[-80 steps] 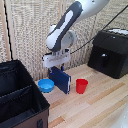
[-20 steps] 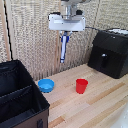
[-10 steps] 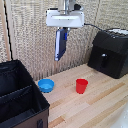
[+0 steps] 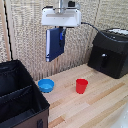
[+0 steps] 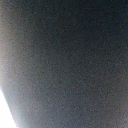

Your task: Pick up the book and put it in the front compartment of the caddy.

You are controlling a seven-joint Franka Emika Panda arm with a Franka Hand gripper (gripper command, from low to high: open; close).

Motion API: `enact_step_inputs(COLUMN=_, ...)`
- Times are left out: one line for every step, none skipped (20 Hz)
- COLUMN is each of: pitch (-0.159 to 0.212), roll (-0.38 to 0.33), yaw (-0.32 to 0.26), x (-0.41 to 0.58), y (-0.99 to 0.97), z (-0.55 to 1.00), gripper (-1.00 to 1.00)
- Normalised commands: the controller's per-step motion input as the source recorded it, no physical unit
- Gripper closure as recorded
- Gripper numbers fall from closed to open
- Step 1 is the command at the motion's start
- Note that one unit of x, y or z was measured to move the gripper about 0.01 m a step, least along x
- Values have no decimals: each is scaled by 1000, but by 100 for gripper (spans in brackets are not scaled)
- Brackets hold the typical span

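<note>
Item: thin flat dark blue book [image 4: 54, 44] with a pale page edge, hanging nearly upright and slightly tilted, high above the light wooden table [image 4: 95, 107], its top end pinched in my gripper [image 4: 61, 33] under the white wrist housing. Pincer state: clamped on the book's top edge, as I read the exterior view; the wrist view is filled by one dark blurred surface and confirms nothing. Item: large black soft-sided fabric caddy [image 4: 20, 102] at the exterior view's lower left, well apart from the book, with a fabric divider across it; I take the nearer section, the front compartment [image 4: 20, 111], as the goal, though its floor is not visible. Item: small round blue bowl [image 4: 46, 85], just beside the caddy's wall. Item: red plastic cup [image 4: 81, 85], near the bowl. Item: black hard box-shaped appliance [image 4: 109, 52], at the exterior view's right. Handling note: I judge the carry to be the step in hand; I would travel high, passing over the bowl, align the book's flat face parallel to the divider, lower it edge-first between the walls, and release only once it is low inside.
</note>
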Motion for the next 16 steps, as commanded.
enact_step_inputs(pitch=-18, roll=0, yaw=-179, x=-163, y=563, z=286, gripper=100)
enact_step_inputs(pitch=-13, roll=0, yaw=-150, x=-251, y=583, z=291, gripper=100)
enact_step_inputs(pitch=-3, roll=0, yaw=-135, x=-289, y=597, z=283, gripper=100)
enact_step_inputs(pitch=0, roll=0, yaw=-124, x=-314, y=609, z=274, gripper=100)
enact_step_inputs(pitch=0, roll=0, yaw=-122, x=-317, y=611, z=274, gripper=100)
enact_step_inputs(pitch=0, roll=0, yaw=-118, x=-331, y=617, z=277, gripper=100)
enact_step_inputs(pitch=0, roll=-4, yaw=-119, x=-323, y=620, z=266, gripper=100)
enact_step_inputs(pitch=0, roll=-9, yaw=-133, x=-234, y=637, z=231, gripper=100)
enact_step_inputs(pitch=0, roll=-5, yaw=-112, x=-214, y=694, z=186, gripper=100)
enact_step_inputs(pitch=0, roll=-10, yaw=-100, x=-223, y=726, z=149, gripper=100)
enact_step_inputs(pitch=0, roll=-12, yaw=-94, x=-240, y=731, z=143, gripper=100)
enact_step_inputs(pitch=0, roll=-10, yaw=-89, x=-257, y=734, z=157, gripper=100)
enact_step_inputs(pitch=0, roll=-9, yaw=-78, x=-291, y=740, z=169, gripper=100)
enact_step_inputs(pitch=0, roll=-8, yaw=-65, x=-334, y=751, z=174, gripper=100)
enact_step_inputs(pitch=0, roll=-8, yaw=-58, x=-354, y=757, z=180, gripper=100)
enact_step_inputs(pitch=0, roll=-5, yaw=-58, x=-351, y=760, z=183, gripper=100)
